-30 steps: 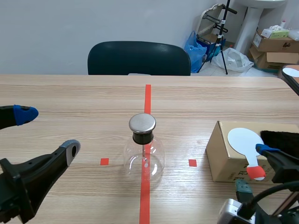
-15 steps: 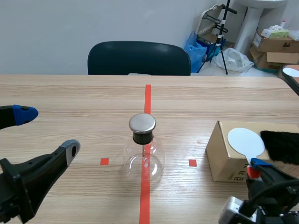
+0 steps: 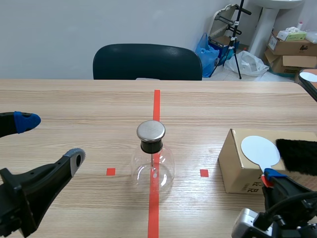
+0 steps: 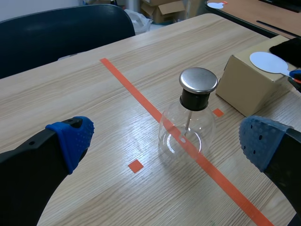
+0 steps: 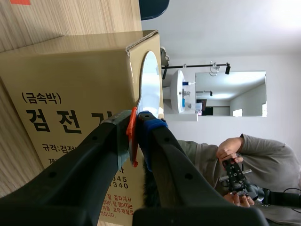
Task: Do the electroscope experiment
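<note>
The table (image 3: 223, 109) looks like pale wood, matt, with a fine straight grain. The flask (image 3: 152, 171) is clear glossy glass. Its cap (image 3: 150, 131) is brushed metal with a dull silver shine, over a matt black collar (image 3: 151, 147). At 3 o'clock from the flask, the box (image 3: 235, 168) is matt brown cardboard. The white paddle (image 3: 260, 148) on it is smooth, perhaps plastic, and the black cloth (image 3: 297, 154) looks furry. The left gripper (image 4: 165, 139) has matt black fingers (image 4: 28, 160) with soft dotted blue pads (image 4: 75, 136).

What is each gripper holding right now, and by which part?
The right gripper is shut on the white paddle, by its red handle. The left gripper is open, holding nothing.
</note>
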{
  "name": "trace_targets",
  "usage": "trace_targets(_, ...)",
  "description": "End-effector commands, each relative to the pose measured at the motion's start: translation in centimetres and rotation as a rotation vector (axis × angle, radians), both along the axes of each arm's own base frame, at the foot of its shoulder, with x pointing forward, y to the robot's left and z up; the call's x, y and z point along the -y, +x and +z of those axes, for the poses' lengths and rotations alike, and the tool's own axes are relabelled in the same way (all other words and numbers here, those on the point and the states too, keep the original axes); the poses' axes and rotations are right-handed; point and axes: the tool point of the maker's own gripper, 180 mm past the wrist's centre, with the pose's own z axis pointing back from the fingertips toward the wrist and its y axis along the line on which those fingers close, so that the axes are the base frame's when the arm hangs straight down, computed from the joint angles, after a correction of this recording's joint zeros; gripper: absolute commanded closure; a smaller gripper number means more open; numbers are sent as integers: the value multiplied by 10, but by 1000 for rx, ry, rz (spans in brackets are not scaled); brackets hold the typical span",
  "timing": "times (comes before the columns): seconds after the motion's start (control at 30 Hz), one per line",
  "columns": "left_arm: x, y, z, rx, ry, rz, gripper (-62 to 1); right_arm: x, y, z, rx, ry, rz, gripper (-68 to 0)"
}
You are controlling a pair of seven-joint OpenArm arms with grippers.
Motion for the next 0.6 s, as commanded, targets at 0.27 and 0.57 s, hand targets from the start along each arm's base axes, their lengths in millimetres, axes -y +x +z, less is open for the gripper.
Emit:
trace_targets(0.27,3,1,6,17,-21,-1,-623,0,5,5,22,-16,12,-9)
trace_targets(0.57,3,1,6,17,-21,-1,-623,0,5,5,22,-17,12,-9)
